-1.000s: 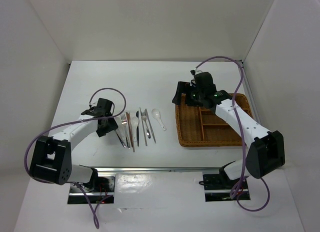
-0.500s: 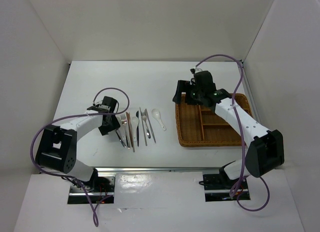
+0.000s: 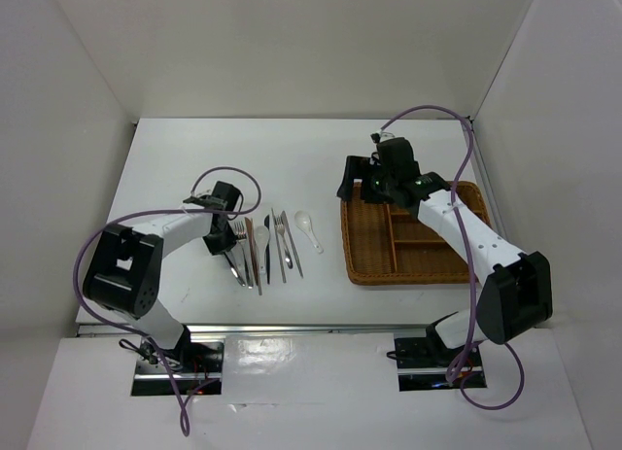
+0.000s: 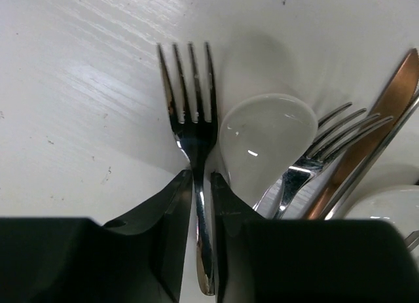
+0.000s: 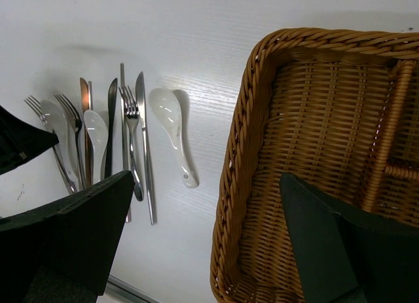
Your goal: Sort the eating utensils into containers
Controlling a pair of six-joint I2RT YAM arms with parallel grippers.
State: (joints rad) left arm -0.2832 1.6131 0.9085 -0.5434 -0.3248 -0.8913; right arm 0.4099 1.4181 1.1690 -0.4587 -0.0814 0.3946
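Several eating utensils (image 3: 264,244) lie in a row on the white table: silver forks, knives, a copper-coloured knife (image 4: 387,100) and white ceramic spoons (image 4: 265,139). My left gripper (image 3: 229,242) is at the row's left end. In the left wrist view it (image 4: 201,180) is closing around the handle of the leftmost silver fork (image 4: 191,100), which lies on the table. My right gripper (image 3: 356,184) is open and empty above the far left corner of the brown wicker tray (image 3: 364,260). The tray's compartments (image 5: 314,139) that show are empty.
One white ceramic spoon (image 3: 309,228) lies apart, between the row and the tray, and shows in the right wrist view (image 5: 171,123). A second fork (image 4: 327,142) lies close to the right of the leftmost one. White walls enclose the table on three sides.
My left arm has swung right and its gripper now sits at the left end of the utensil row. The right arm has not moved.
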